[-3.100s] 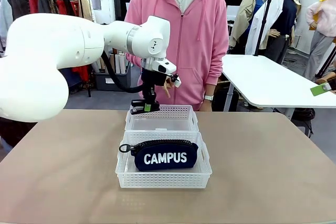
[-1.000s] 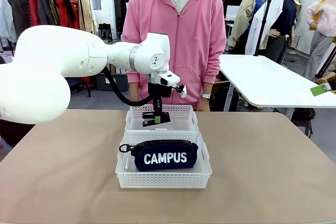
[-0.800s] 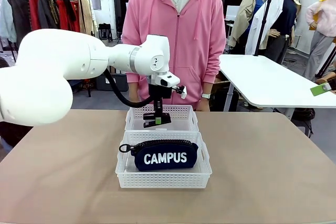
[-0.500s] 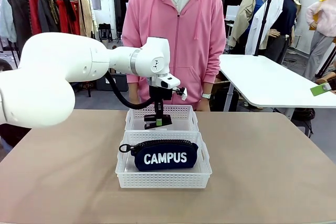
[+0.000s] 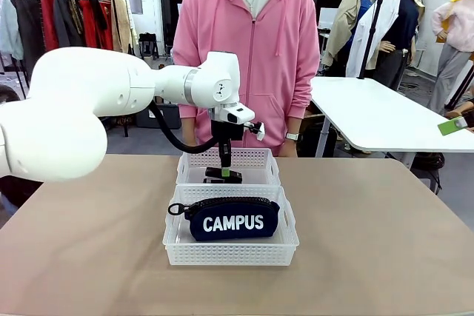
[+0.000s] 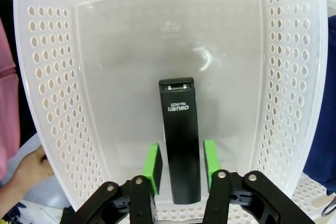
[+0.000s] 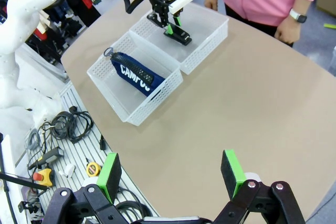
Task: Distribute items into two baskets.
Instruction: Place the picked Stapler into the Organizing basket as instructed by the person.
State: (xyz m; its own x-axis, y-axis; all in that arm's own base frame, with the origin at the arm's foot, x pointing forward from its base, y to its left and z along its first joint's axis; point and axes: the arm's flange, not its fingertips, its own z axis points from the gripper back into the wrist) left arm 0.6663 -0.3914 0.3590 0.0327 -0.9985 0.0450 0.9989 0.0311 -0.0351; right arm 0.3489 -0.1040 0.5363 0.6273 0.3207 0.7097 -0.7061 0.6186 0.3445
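Left claw (image 6: 181, 166): down inside the far basket (image 5: 259, 157), green pads (image 6: 153, 162) standing a little off each side of the stapler (image 6: 180, 140); jaws slightly apart, and from the wrist view there seems to be a thin gap on both sides, so probably not gripping.
Stapler: black, lying flat on the floor of the far basket, lengthwise between the pads, roughly mid-basket.
Pouch (image 5: 233, 218): navy with white "CAMPUS" lettering, lying in the near basket (image 5: 178, 246), ring pull toward the basket's left end.
Baskets: two white perforated ones set end to end, touching, in the middle of the table (image 5: 370, 242); the far one sits by the table's far edge.
Right claw (image 7: 170, 174): high over the table's right side, jaws wide apart, nothing between them.
Person (image 5: 252, 42): pink hoodie, standing at the far edge just behind the far basket.
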